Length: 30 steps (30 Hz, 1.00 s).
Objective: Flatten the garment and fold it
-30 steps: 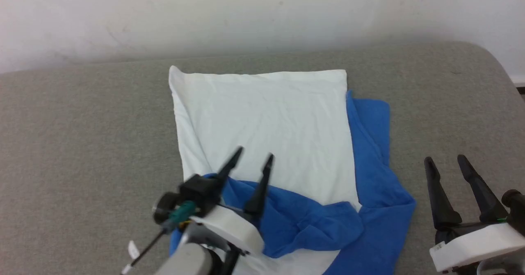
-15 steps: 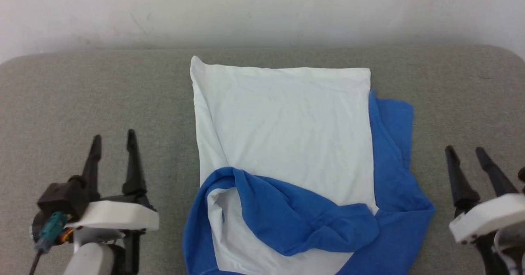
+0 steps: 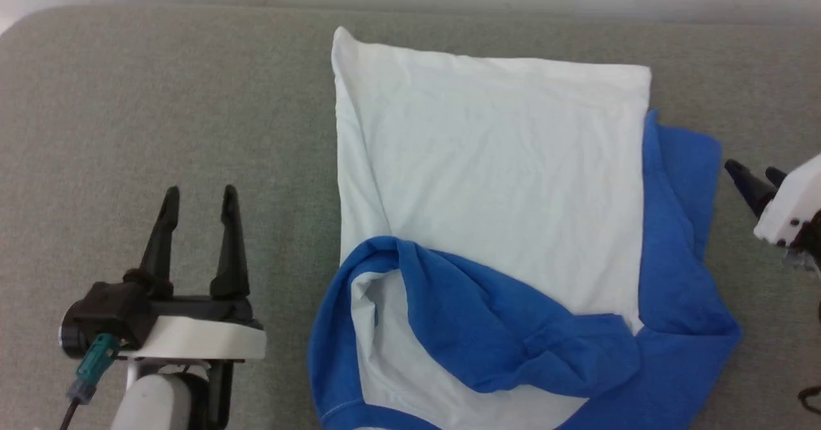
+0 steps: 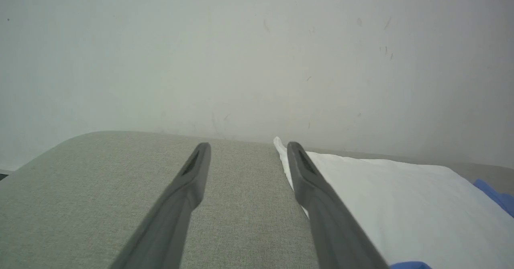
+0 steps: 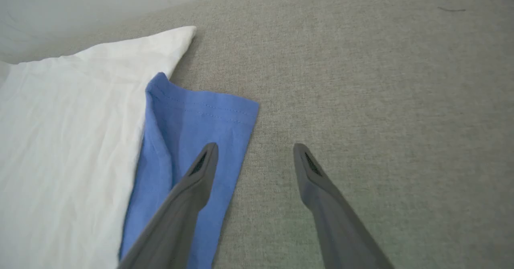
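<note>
The garment (image 3: 494,180) lies on the grey padded surface (image 3: 128,96), its white body spread flat toward the wall. One blue sleeve is folded across its near part and the other runs down its right side. My left gripper (image 3: 199,196) stands open over bare grey cloth, well left of the garment (image 4: 401,204). In the left wrist view its fingers (image 4: 188,180) are spread with nothing between them. At the right edge my right gripper (image 3: 753,176) is open beside the blue sleeve. In the right wrist view the right gripper (image 5: 255,152) straddles the sleeve cuff's (image 5: 200,116) outer edge.
A pale wall (image 4: 257,52) rises just behind the padded surface. The surface's rounded far-left corner (image 3: 25,22) shows at the upper left. Bare grey fabric (image 5: 381,80) stretches to the right of the sleeve.
My left gripper has moved away from the garment's blue sleeve to the bare cloth at the left. The head camera has tilted down. My right gripper now stands lower, close to the right sleeve.
</note>
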{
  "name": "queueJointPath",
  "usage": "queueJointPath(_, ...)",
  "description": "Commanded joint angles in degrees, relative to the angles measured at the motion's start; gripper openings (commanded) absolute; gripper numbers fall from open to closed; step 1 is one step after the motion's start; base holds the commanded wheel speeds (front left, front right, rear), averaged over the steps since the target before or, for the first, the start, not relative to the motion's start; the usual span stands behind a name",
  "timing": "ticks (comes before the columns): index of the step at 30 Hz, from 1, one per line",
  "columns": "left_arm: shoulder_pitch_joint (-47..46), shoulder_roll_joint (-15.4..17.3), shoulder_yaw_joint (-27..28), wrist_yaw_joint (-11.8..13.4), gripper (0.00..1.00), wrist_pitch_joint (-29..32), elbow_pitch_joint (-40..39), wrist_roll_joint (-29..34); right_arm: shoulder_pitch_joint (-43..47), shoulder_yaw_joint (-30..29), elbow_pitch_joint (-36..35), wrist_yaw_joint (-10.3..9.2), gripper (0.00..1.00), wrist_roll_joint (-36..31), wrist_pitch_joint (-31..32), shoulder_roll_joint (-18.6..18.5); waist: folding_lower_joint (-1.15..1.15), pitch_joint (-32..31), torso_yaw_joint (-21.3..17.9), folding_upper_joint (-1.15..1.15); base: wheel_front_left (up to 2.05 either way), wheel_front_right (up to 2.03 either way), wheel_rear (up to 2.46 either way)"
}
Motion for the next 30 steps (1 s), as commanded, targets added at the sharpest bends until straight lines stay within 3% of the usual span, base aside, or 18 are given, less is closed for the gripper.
queueJointPath(1,-1.59,-1.34,-0.14,-1.19,1.00,-0.26,-0.24,1.05,-3.38,1.31,3.05,-0.04,1.00,1.42,2.75,-1.25,-0.01,4.14,3.53,0.00,0.00,0.00,0.00)
queueJointPath(10,-3.69,-5.05,0.08,-4.55,1.00,-0.27,1.22,3.77,-9.97,6.81,12.55,-0.04,1.00,4.64,12.22,-2.42,-0.01,6.69,4.61,0.00,0.00,0.00,0.00)
queueJointPath(11,-3.74,-5.31,0.22,-4.85,1.00,-0.27,1.51,4.11,-9.96,7.66,13.91,-0.04,0.88,4.70,14.12,-2.44,-0.01,6.65,4.61,0.00,0.00,0.00,0.00)
queueJointPath(12,-3.80,-5.53,0.31,-5.14,1.00,-0.27,1.78,4.51,-9.88,8.33,15.17,-0.04,0.37,4.87,15.92,-2.40,-0.01,6.52,4.60,0.00,0.00,0.00,0.00)
queueJointPath(13,-3.84,-5.73,0.39,-5.38,1.00,-0.27,2.07,4.92,-9.80,8.77,16.20,-0.04,0.00,5.05,17.31,-2.31,-0.01,6.33,4.59,0.00,0.00,0.00,0.00)
queueJointPath(15,-3.92,-6.07,0.55,-5.85,1.00,-0.27,2.82,5.58,-9.71,9.58,17.14,-0.04,0.00,4.84,18.18,-2.37,-0.01,5.65,4.47,0.00,0.00,0.00,0.00)
queueJointPath(18,-4.15,-6.39,1.02,-6.33,1.00,-0.27,3.53,6.41,-10.62,9.68,16.12,-0.04,0.00,3.61,13.23,-3.40,-0.01,4.48,3.99,0.00,0.00,0.00,0.00)
queueJointPath(24,-3.01,-6.72,2.31,-7.19,1.00,-0.27,5.03,6.99,-13.61,5.22,12.24,-0.04,0.00,0.38,-4.20,-5.09,-0.01,0.59,2.35,0.00,0.00,0.00,0.00)
queueJointPath(30,-0.69,-6.68,3.55,-7.72,1.00,-0.27,6.16,7.37,-13.38,7.14,1.89,-0.04,0.00,-3.40,-10.97,-2.83,-0.01,-4.03,0.20,0.00,0.00,0.00,0.00)
